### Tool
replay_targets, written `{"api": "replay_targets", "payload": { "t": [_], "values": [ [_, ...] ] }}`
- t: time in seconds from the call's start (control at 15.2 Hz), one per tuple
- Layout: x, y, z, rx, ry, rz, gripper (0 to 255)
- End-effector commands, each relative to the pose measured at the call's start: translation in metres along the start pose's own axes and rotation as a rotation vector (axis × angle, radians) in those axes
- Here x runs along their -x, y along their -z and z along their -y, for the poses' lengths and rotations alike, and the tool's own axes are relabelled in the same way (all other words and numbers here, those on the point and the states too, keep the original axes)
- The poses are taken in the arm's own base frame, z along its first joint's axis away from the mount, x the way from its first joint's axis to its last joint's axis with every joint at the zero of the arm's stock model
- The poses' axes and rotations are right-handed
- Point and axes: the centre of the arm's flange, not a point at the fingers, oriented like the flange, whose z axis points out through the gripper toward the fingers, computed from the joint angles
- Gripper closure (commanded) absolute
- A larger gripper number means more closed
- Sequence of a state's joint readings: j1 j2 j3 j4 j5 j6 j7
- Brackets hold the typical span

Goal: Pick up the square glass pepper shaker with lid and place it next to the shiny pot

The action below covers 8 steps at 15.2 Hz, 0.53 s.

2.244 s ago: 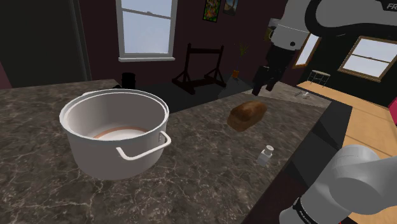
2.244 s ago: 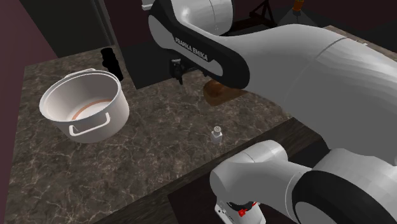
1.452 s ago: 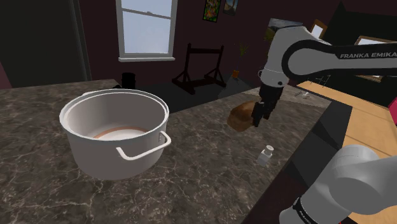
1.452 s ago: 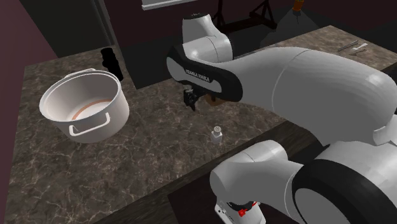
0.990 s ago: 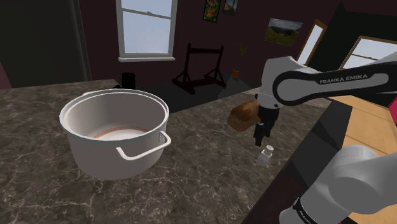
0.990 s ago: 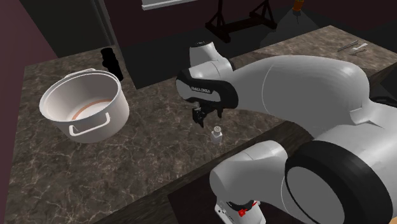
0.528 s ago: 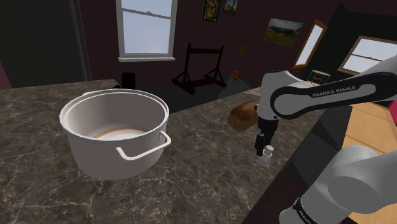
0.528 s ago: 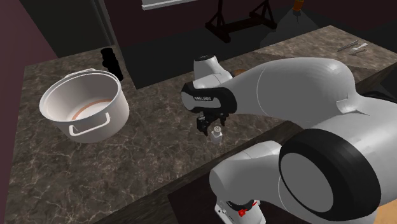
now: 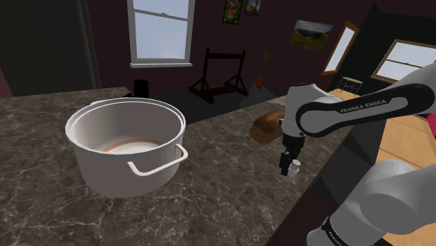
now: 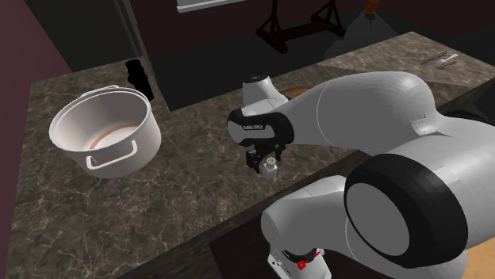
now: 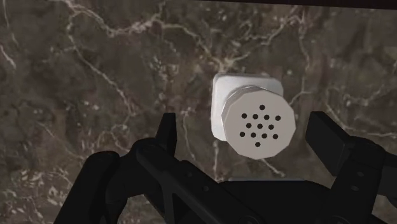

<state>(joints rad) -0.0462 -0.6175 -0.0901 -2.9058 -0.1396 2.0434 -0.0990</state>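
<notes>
Hanging low over the bench (image 9: pixel 223 192), the gripper (image 9: pixel 287 168) is open, fingers (image 11: pixel 167 128) either side of the shaker (image 11: pixel 257 124) without touching it; the shaker stands near the bench's edge, well apart from the pot (image 9: pixel 112 171).

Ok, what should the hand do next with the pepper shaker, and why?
Probably shut the hand on the pepper shaker: the open fingers flank it, roughly centred, without touching, so it isn't held yet.
</notes>
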Motion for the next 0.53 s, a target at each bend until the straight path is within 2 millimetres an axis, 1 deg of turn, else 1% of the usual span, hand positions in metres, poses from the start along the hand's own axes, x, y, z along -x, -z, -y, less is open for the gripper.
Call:
{"api": "replay_targets", "payload": {
  "t": [0.0, 0.07, 0.13, 0.46],
  "values": [
    [0.0000, -0.0001, 0.0000, 0.000, 0.000, 0.000, 0],
    [0.0000, -0.0001, 0.0000, 0.000, 0.000, 0.000, 0],
    [0.0000, -0.0001, 0.0000, 0.000, 0.000, 0.000, 255],
    [0.0000, 0.0000, 0.0000, 0.000, 0.000, 0.000, 255]
  ]
}}
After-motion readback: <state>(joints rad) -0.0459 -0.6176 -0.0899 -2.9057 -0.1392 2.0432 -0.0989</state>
